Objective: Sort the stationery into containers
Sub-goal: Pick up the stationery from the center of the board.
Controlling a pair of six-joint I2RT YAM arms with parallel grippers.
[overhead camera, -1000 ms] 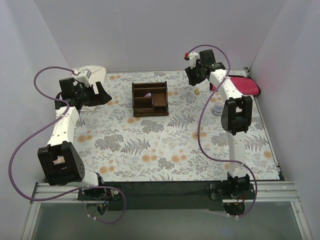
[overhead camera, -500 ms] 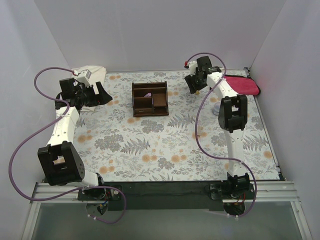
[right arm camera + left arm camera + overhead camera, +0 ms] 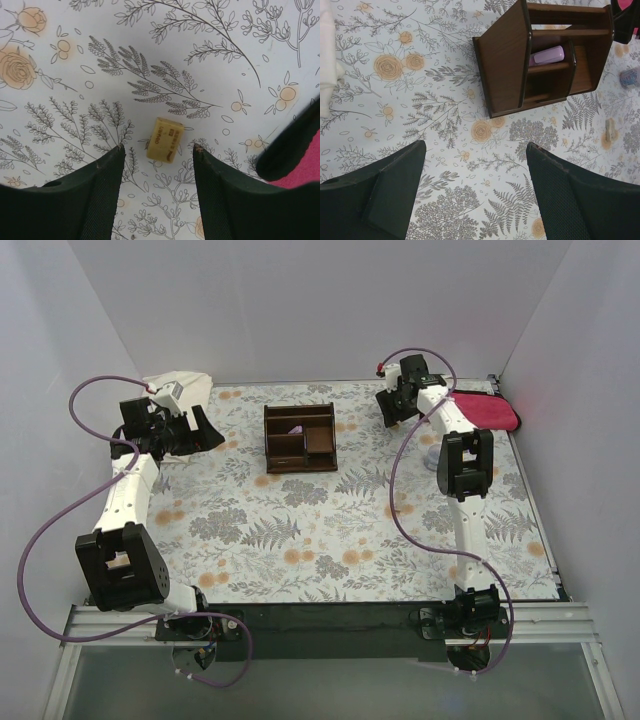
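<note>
Right pincer (image 3: 158, 150) spread over tan block (image 3: 163, 139) | block's dark print too small to read | left pincer (image 3: 476, 145) spread

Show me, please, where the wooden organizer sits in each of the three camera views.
Top external: wooden organizer, upper middle, slightly left of centre.
Left wrist: upper right, cut off by the top edge.
Right wrist: not in it.
Shared landmark: the floral tablecloth, seen in all three views.

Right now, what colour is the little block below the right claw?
The little block is pale tan, seen best in the right wrist view.
</note>
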